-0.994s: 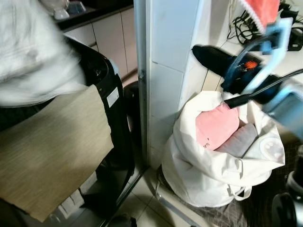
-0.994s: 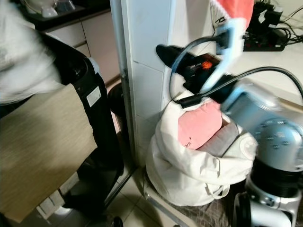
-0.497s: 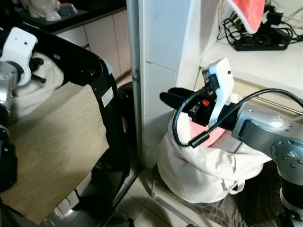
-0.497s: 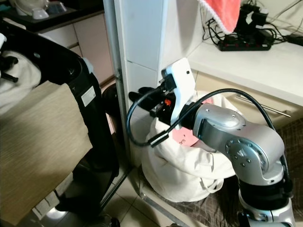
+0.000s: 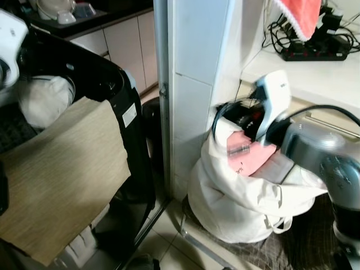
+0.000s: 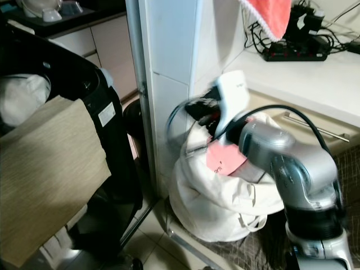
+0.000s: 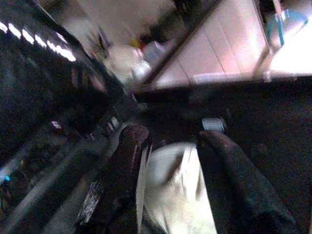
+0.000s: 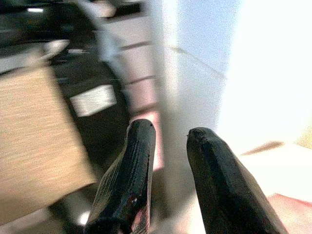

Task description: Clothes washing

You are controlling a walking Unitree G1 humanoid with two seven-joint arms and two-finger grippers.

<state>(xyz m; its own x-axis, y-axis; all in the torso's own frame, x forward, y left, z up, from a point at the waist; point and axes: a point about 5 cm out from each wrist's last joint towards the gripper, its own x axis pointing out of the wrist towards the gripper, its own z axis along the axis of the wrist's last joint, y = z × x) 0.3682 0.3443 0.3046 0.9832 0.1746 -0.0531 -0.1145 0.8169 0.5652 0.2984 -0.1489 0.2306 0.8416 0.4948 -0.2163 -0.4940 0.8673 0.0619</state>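
Observation:
A black washing machine stands open on the left, with a beige cloth draped over its front. A white garment lies in the drum. My left gripper hovers open over that white garment; its arm shows at the upper left edge. A white laundry bag holding a pink garment sits on the right. My right gripper, its fingers slightly open and empty, is at the bag's far rim beside the tiled pillar.
A white tiled pillar stands between the machine and the bag. Behind the bag, a counter carries a power strip with cables, and a red cloth hangs above. Cabinets are at the back.
My left arm has come down to the drum, with the white garment inside. The right arm has swung down to the laundry bag's rim.

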